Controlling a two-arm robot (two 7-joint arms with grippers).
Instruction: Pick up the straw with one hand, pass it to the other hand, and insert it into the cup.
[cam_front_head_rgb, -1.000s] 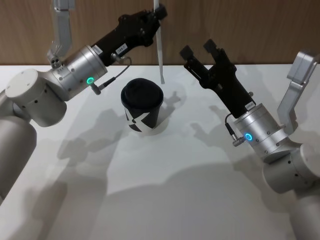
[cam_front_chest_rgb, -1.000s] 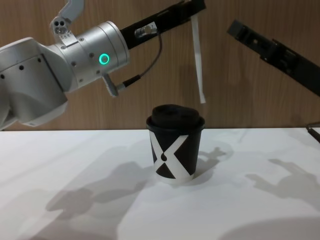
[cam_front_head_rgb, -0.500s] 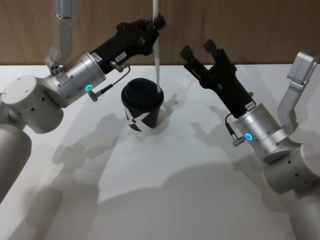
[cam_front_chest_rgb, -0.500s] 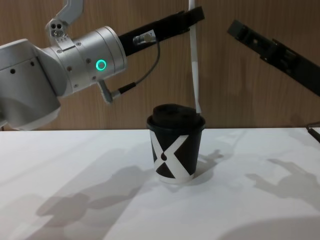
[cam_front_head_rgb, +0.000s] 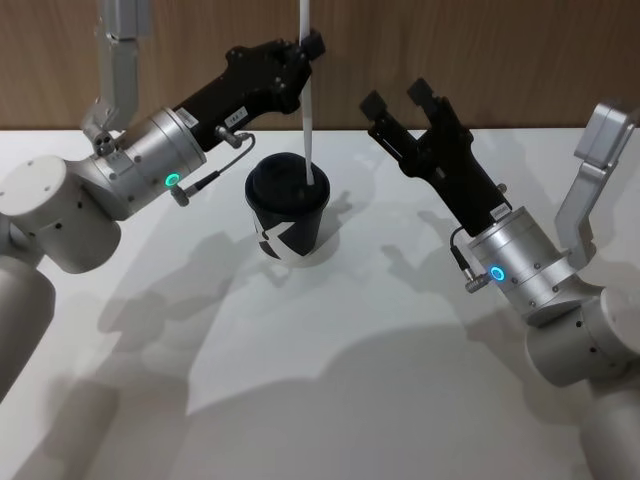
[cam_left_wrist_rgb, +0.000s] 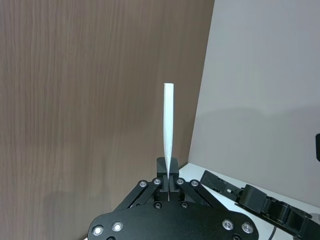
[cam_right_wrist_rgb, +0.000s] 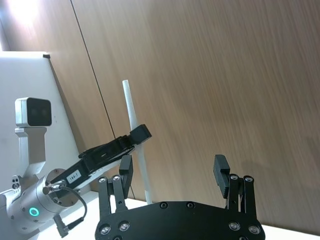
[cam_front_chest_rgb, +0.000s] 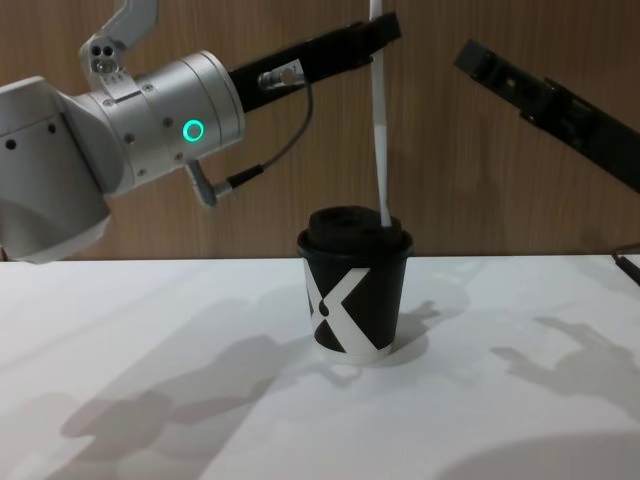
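Observation:
The thin white straw (cam_front_head_rgb: 309, 110) stands almost upright, pinched near its upper part by my left gripper (cam_front_head_rgb: 310, 47), which is shut on it. Its lower end rests on the black domed lid of the cup (cam_front_head_rgb: 288, 218), toward the lid's right side; I cannot tell whether it has entered the lid. In the chest view the straw (cam_front_chest_rgb: 379, 130) runs from the top edge down to the cup (cam_front_chest_rgb: 355, 295), which bears a white X mark. My right gripper (cam_front_head_rgb: 395, 97) hovers open to the right of the cup, holding nothing. The right wrist view shows the straw (cam_right_wrist_rgb: 134, 131) beyond the open right gripper (cam_right_wrist_rgb: 172, 170).
The white table (cam_front_head_rgb: 330, 360) stretches around the cup, with a wooden wall (cam_front_head_rgb: 480, 50) behind it. My right forearm (cam_front_chest_rgb: 560, 105) crosses the upper right of the chest view.
My left gripper has carried the straw down and leftward, from hanging behind the cup to its tip on the lid. The cup has shifted slightly. The right arm has not moved.

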